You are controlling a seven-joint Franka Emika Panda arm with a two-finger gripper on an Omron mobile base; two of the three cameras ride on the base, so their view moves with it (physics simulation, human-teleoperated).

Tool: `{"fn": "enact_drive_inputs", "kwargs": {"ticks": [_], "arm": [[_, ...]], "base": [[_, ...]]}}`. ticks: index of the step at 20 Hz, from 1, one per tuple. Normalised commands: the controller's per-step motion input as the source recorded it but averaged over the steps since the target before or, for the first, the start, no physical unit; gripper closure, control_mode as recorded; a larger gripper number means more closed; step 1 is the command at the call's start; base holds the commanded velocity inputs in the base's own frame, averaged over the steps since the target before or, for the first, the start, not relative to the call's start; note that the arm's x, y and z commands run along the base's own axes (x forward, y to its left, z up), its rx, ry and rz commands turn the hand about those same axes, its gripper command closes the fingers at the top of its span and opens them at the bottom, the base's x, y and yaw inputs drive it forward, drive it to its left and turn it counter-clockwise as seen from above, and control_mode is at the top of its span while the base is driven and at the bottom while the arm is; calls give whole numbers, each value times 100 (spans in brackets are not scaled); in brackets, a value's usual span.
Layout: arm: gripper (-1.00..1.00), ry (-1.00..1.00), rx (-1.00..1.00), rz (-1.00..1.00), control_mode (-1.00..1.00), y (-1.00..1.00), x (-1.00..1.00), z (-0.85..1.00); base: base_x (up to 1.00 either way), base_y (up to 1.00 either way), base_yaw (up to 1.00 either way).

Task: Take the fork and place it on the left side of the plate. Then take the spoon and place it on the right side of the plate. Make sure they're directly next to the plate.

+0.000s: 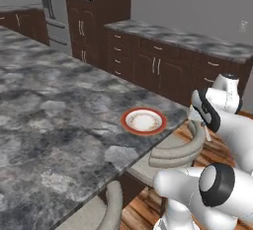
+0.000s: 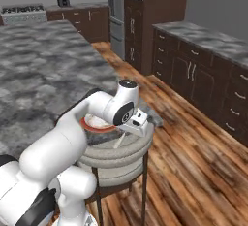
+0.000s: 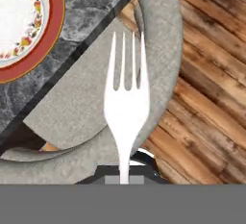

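While gripper [image 3: 124,180] clamps fork [image 3: 126,107], plate [image 3: 48,40] sits nearby.

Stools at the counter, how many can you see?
2. One stool stands at the counter's edge right beside the plate, under the gripper holding the fork. The second stool is nearer the camera. Others may be hidden.

No readable text, label, brand, number or sign on anything here

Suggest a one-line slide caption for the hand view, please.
Tool shut on the fork, held tines-forward above a grey stool, with the red-rimmed plate on the counter's edge.
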Motion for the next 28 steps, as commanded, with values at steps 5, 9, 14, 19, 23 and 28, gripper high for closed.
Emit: {"fn": "enact_drive_inputs", "kwargs": {"ticks": [5,9,14,19,23,28], "arm": [[100,0,0,0,100,0,0,0],[100,0,0,0,100,0,0,0],[100,0,0,0,100,0,0,0],[100,0,0,0,-100,0,0,0],[100,0,0,0,-100,0,0,0],[100,4,-15,10,-100,35,15,-13]], "base": [[3,0,79],[7,0,25],[0,0,0],[0,0,0],[0,0,0],[0,0,0]]}}
